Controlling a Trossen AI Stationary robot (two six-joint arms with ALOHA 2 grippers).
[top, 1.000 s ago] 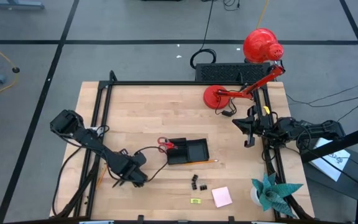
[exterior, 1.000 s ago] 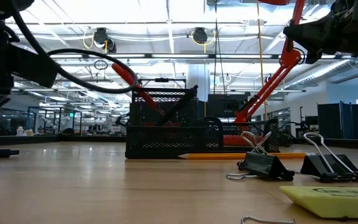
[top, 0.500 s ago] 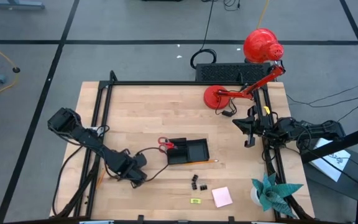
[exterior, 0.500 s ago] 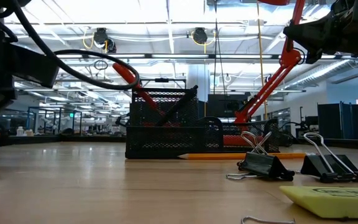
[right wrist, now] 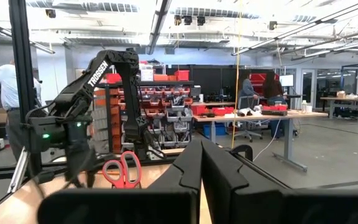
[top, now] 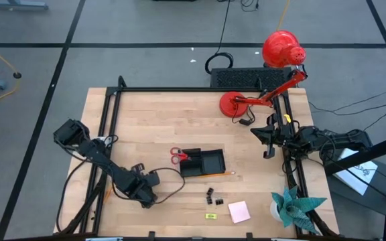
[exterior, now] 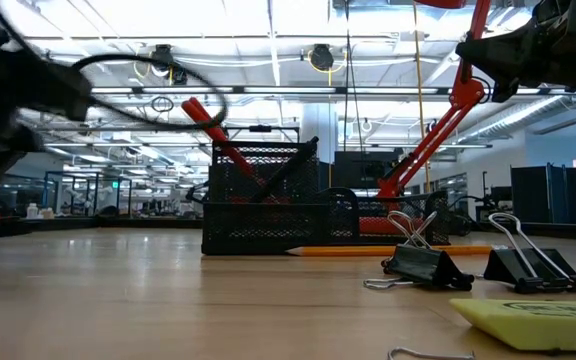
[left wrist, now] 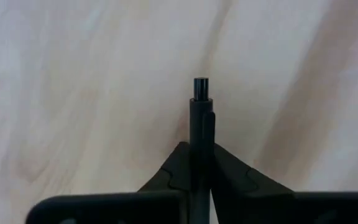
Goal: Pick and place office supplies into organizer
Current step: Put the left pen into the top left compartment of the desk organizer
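My left gripper (top: 144,195) is low over the table's near left and shut on a dark pen (left wrist: 200,106). The black organizer (top: 203,163) stands mid-table, and the red-handled scissors (top: 177,156) stick out of its left end. An orange pencil (top: 221,174) lies on the table along the organizer's near side. Black clips (top: 212,195), a pink sticky-note pad (top: 238,211) and a small yellow-green piece (top: 210,216) lie nearer the front edge. My right gripper (top: 268,144) waits shut at the right edge. My left gripper pinches the dark pen between its two fingers (left wrist: 229,177). The pen runs along the fingers, and its button end (left wrist: 200,84) pokes out past the fingertips. I cannot tell whether the pen rests on the wood or is lifted clear.
A red desk lamp (top: 246,102) stands at the far right with a black ribbed box (top: 250,77) behind it. A teal paper plant (top: 293,206) sits at the near right corner. My left arm's cable (top: 173,181) loops toward the organizer. Bare wood lies across the far left.
My left arm has shifted a little toward the table's near left. Its cable loop has swung along with it. The organizer and the loose supplies have stayed where they were.
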